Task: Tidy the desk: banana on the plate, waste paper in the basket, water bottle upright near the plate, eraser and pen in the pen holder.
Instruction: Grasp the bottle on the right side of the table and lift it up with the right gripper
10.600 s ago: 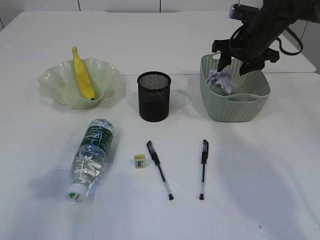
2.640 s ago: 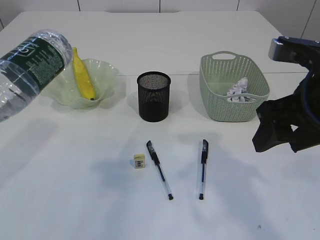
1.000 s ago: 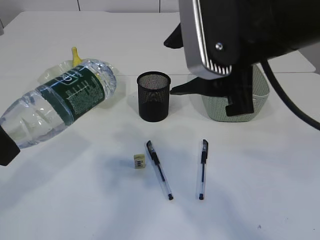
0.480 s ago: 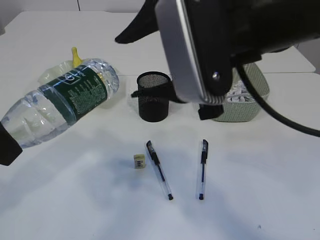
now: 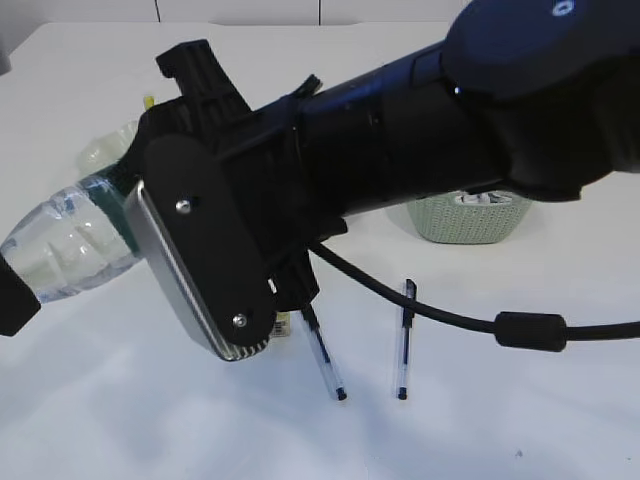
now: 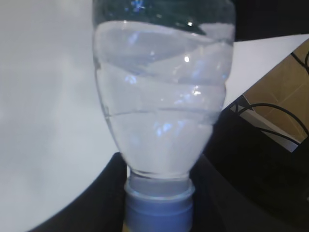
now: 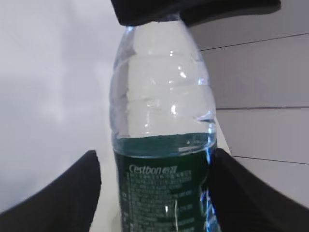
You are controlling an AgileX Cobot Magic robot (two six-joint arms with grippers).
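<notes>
Since half a second earlier, the right arm had swung further across the exterior view, its black bulk now hiding the mesh pen holder and most of the plate. The right gripper stood with its two dark fingers spread wide on either side of the clear plastic water bottle with the green label, apparently not yet pressing it; this looked like a handover, so that the bottle could be turned upright. The left gripper held the bottle by its neck, dark fingers closed around the cap end. In the exterior view the bottle hung tilted in the air at about nine o'clock, cap end low and outward, body rising toward the middle. The right arm reached in from two o'clock, stretched long and high above the white desk. The pale green woven basket with crumpled waste paper sat at three o'clock. Two clear-barrelled black-capped pens lay at five o'clock. The eraser and the banana were partly hidden.
</notes>
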